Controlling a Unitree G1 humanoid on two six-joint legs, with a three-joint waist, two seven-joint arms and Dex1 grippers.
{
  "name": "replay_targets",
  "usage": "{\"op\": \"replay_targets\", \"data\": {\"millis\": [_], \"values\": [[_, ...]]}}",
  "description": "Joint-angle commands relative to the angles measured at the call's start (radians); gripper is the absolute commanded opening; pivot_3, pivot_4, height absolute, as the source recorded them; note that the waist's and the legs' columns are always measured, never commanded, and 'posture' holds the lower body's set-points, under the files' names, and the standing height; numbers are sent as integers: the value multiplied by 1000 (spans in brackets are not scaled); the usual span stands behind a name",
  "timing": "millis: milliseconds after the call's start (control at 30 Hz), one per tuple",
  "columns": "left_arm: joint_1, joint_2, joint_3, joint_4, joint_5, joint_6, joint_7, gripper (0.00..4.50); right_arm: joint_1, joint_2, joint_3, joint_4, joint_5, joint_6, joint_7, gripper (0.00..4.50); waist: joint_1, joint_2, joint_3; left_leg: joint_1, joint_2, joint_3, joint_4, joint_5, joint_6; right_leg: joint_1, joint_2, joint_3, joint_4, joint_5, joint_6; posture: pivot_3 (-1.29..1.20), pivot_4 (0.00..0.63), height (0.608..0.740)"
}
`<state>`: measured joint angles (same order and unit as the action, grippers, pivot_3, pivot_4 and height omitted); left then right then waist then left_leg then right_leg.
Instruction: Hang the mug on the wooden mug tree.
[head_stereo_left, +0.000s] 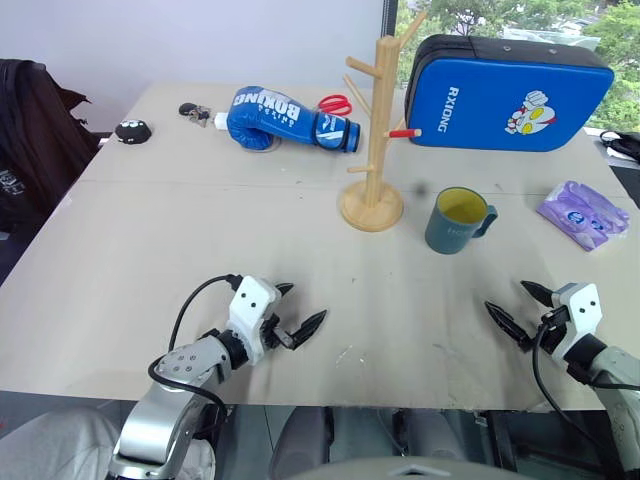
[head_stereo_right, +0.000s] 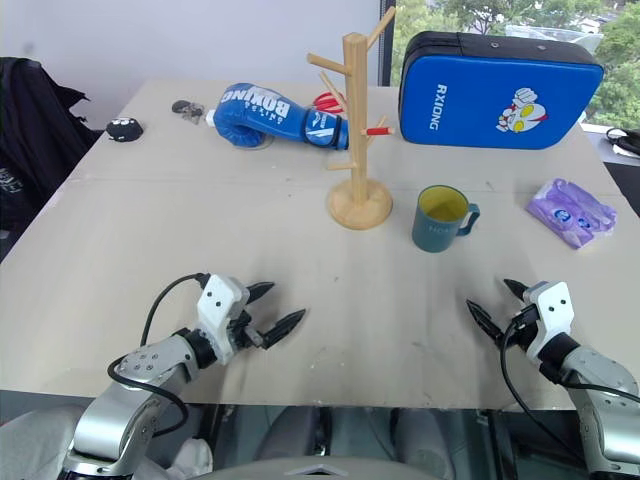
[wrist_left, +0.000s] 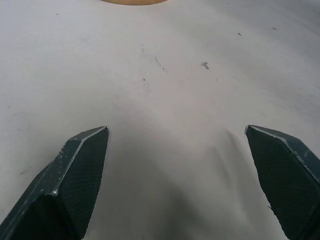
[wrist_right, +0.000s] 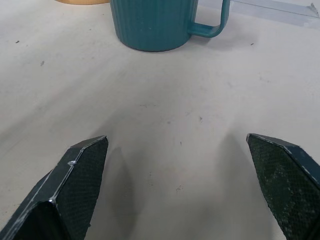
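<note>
The mug is being left upright on the surface, just right of the wooden mug tree. Nothing is being held: the left claw and right claw are spread wide.

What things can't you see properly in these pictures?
- Words on the mug: too small to read in the head views.
- Mug top in the right wrist view: cut off by the picture edge.
- Scissors: mostly hidden behind the boxing glove.
- Mug tree in the left wrist view: just a sliver of its base, the rest cut off.
- Small black things at the table's far corner: too small to name.
</note>
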<state>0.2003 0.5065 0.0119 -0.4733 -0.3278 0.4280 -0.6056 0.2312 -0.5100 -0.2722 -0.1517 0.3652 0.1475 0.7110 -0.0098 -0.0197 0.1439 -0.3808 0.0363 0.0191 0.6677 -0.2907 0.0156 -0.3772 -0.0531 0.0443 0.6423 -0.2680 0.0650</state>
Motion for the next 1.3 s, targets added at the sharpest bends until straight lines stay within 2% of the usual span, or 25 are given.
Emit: {"op": "replay_targets", "data": {"millis": [33,333,800,967,1167,1300], "values": [[-22,5,-4,-31,-20,-8,-19,4500,-8,-4,-13,-6,4,-27,1,4482,1,0,0,0,0,0,0,0,0,0,0,0,0,0,0,0,150,737],[-84,9,-18,24,-2,-16,-36,4500,-50,5,-6,38,-13,-48,-18,4482,-1,0,0,0,0,0,0,0,0,0,0,0,0,0,0,0,150,737],[-126,11,-34,13,-20,1,-51,4500,-111,13,-4,85,-22,-56,-32,4482,-1,0,0,0,0,0,0,0,0,0,0,0,0,0,0,0,150,737],[-195,30,-66,-43,-48,46,-88,4500,-206,33,1,136,-44,-52,-88,4482,-1,0,0,0,0,0,0,0,0,0,0,0,0,0,0,0,150,737],[-334,61,-96,-152,-165,200,-131,4500,-383,82,32,277,-105,-66,-197,4482,-3,0,1,-1,0,0,0,0,0,-1,0,0,0,0,0,0,150,737],[-394,93,-104,-198,-210,267,-140,4500,-442,114,35,322,-114,-81,-233,4482,-3,1,1,-1,0,0,0,1,-1,-1,0,0,0,0,0,0,150,737]]}}
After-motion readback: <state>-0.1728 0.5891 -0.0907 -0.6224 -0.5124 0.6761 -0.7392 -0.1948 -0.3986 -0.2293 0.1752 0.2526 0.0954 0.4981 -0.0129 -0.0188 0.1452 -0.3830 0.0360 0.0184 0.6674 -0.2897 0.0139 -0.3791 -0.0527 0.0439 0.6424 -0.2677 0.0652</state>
